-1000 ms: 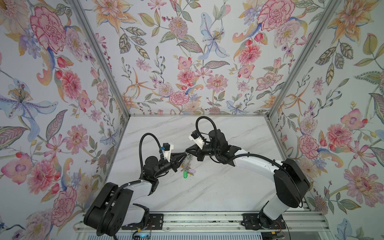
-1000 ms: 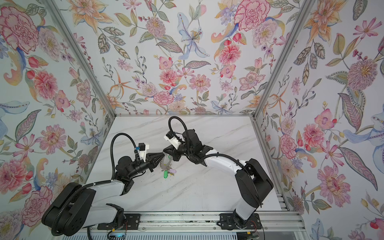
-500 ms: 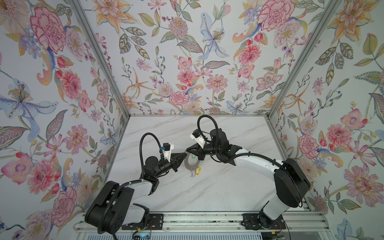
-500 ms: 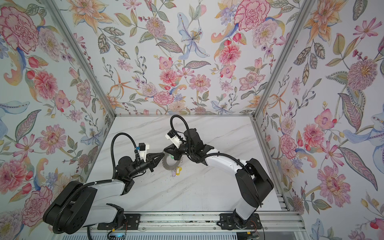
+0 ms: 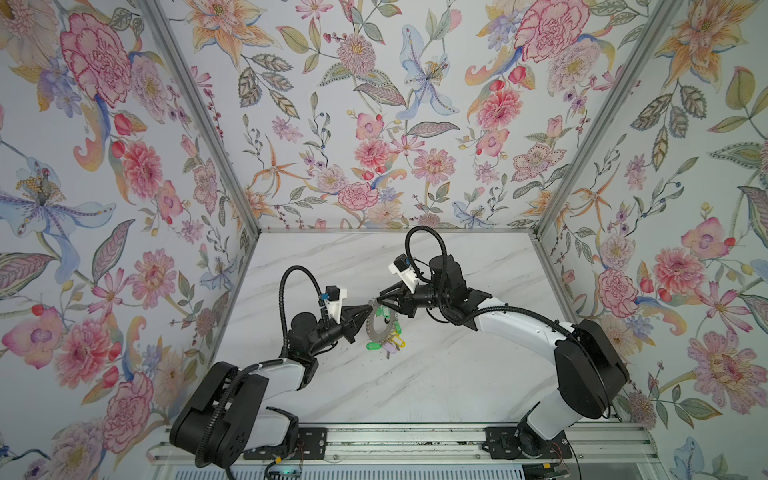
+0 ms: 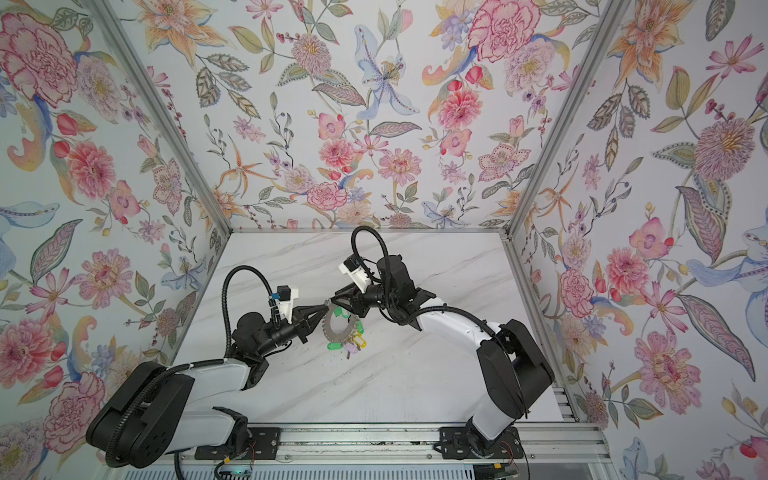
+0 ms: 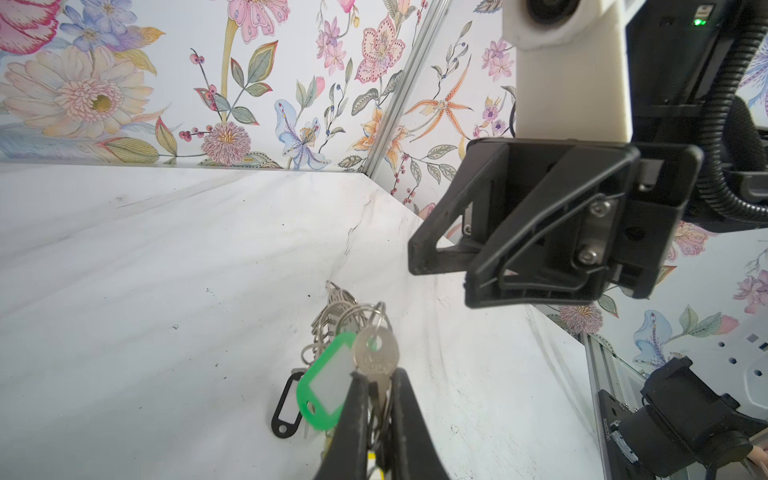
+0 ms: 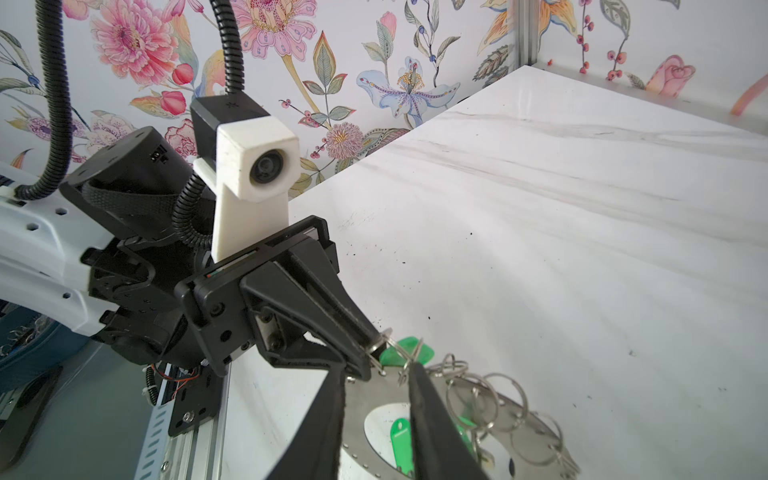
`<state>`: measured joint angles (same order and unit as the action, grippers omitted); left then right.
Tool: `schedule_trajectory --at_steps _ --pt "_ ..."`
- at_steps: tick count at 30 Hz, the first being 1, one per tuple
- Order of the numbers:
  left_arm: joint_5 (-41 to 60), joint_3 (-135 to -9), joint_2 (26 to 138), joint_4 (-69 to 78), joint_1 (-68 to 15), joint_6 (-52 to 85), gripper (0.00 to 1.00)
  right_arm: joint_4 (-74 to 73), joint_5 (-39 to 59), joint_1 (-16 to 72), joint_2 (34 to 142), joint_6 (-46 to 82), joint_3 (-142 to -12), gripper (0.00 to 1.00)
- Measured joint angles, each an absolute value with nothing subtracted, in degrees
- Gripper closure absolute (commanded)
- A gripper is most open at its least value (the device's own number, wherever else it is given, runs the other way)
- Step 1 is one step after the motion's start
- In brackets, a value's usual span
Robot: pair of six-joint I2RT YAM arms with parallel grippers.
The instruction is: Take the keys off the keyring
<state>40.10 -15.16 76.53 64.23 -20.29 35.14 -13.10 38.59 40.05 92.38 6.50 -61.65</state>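
Left hand (image 7: 376, 388) clamped on silver key (image 7: 376, 353); keyring (image 5: 375, 330) just beyond its tips. Right hand (image 8: 376, 370) apart beside wire loop (image 8: 399, 347). Step looks like unthreading; next, pinch loop and slide key off.

We see a white marble-patterned tabletop (image 5: 415, 386) scattered with small dark specks (image 8: 405, 262), closed in on three sides by walls papered with pink, orange and blue flowers (image 5: 374, 124). Where the walls meet at the two far corners, silver aluminium posts (image 5: 201, 120) run upward. In both top views a slotted silver aluminium rail (image 5: 395, 436) lies along the tabletop's near edge.
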Motion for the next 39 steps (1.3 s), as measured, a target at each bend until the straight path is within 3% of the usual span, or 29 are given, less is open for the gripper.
schedule_trajectory --at_steps 24,34,39 --pt "39.62 -15.16 74.17 62.46 -20.27 34.74 1.0 -10.11 37.76 41.82 97.82 7.01 -64.79 0.74" --pt "39.38 -15.16 73.8 61.69 -20.27 34.7 1.0 -10.09 36.67 41.82 98.74 8.14 -65.28 0.95" --pt "38.87 -15.16 73.6 61.32 -20.27 34.24 1.0 -10.02 36.38 41.82 98.74 7.75 -65.28 1.0"
